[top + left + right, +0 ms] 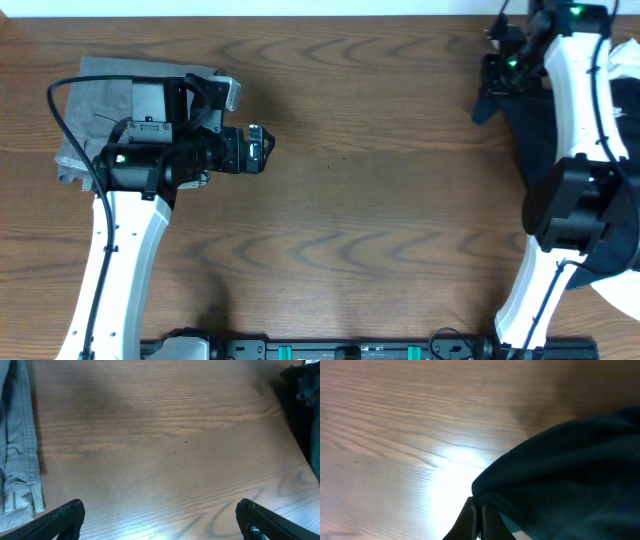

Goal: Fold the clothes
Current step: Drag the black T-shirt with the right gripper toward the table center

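2 arms were over the table! The left gripper gaped wide above bare wood, with the grey trousers lying at the left end. The right gripper was pinched tight on an edge of the black T-shirt, at the table's right end.

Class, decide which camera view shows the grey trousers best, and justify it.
Overhead: the grey trousers lie folded at left, partly under the left arm. Left wrist shows only a seamed edge; right wrist shows none.
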Controlling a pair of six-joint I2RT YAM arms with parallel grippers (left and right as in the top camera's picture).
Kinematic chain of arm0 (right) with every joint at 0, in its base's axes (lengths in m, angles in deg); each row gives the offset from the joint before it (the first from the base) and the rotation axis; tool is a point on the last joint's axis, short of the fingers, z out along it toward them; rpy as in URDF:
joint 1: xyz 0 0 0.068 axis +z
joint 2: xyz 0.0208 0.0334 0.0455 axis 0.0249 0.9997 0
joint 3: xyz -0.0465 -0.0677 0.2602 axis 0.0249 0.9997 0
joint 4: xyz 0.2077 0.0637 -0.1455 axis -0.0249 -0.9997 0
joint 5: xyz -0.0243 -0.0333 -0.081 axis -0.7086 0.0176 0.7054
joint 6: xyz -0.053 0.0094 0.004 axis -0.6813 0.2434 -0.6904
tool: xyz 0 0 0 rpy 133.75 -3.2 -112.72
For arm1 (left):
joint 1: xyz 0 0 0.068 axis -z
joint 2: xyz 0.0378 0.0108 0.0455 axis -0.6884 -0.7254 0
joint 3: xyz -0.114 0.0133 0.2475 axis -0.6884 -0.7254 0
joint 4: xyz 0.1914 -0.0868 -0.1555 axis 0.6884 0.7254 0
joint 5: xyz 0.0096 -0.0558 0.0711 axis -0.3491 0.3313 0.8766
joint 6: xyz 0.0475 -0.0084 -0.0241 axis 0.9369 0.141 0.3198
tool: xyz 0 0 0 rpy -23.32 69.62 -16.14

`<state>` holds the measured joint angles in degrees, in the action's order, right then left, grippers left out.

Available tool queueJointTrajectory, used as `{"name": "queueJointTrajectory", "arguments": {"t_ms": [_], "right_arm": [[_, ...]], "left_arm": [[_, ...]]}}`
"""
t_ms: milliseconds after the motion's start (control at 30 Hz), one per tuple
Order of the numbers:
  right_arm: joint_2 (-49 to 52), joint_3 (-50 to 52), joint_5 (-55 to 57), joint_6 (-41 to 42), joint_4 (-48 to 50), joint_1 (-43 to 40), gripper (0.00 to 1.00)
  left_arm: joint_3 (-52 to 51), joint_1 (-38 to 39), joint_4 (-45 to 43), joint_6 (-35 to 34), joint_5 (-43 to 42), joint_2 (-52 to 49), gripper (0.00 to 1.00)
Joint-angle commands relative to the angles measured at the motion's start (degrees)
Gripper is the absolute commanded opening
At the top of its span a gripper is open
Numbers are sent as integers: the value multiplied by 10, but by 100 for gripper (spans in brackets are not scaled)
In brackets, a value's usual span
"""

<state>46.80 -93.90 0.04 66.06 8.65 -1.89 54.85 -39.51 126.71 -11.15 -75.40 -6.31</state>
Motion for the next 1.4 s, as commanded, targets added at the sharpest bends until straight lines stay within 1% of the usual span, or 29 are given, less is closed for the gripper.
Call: {"name": "queueJointTrajectory", "arguments": {"t_ms": [0, 133, 333, 633, 833, 1000, 1067, 1100, 1200, 1267, 1300, 1367], "right_arm": [[0, -12, -18, 7, 7, 45, 1], [0, 0, -18, 11, 35, 91, 1], [1, 53, -19, 39, 123, 169, 1], [2, 151, -19, 101, 257, 299, 1], [2, 195, -20, 133, 298, 377, 1], [2, 207, -18, 142, 301, 423, 2], [2, 207, -18, 142, 301, 436, 3], [2, 207, -18, 142, 303, 440, 5], [2, 206, -21, 142, 305, 443, 26], [0, 201, -25, 142, 300, 437, 36], [-1, 198, -25, 142, 296, 433, 40], [-9, 189, -24, 142, 287, 420, 43]], "left_arm": [[7, 3, 1, -5, -8, -2, 98], [7, 3, 1, -5, -8, -2, 98], [7, 3, 1, -5, -8, -2, 98], [7, 3, 1, -5, -8, -2, 98], [7, 3, 1, -5, -8, -2, 98], [7, 3, 1, -5, -8, -2, 98], [7, 3, 1, -5, -8, -2, 98], [7, 3, 1, -5, -8, -2, 98], [7, 3, 1, -5, -8, -2, 98], [7, 3, 1, -5, -8, -2, 98], [7, 3, 1, -5, -8, -2, 98], [7, 3, 1, -5, -8, -2, 98]]}}
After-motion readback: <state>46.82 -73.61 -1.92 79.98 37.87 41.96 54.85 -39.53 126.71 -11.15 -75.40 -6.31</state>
